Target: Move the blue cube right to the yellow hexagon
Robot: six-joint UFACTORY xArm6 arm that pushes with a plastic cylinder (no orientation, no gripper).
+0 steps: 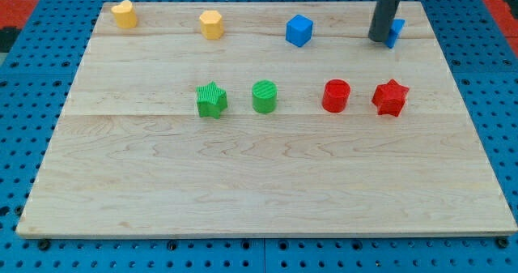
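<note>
In the camera view, the wooden board [267,168] is being occupied along its top edge by a yellow block [123,14], the yellow hexagon [211,23] and the blue cube [299,30], the cube being kept well apart from the hexagon on the view's right. My tip [379,39], a plain rod with no jaws to part or close, is being held against a second blue block [395,32], largely hidden behind it. The middle row is being filled by a green star [211,100], a green cylinder [264,96], a red cylinder [336,95] and a red star [390,97].

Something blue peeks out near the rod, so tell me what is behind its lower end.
Behind my tip sits a blue block, only its right part showing. The rod covers the rest, so its shape cannot be told.
</note>
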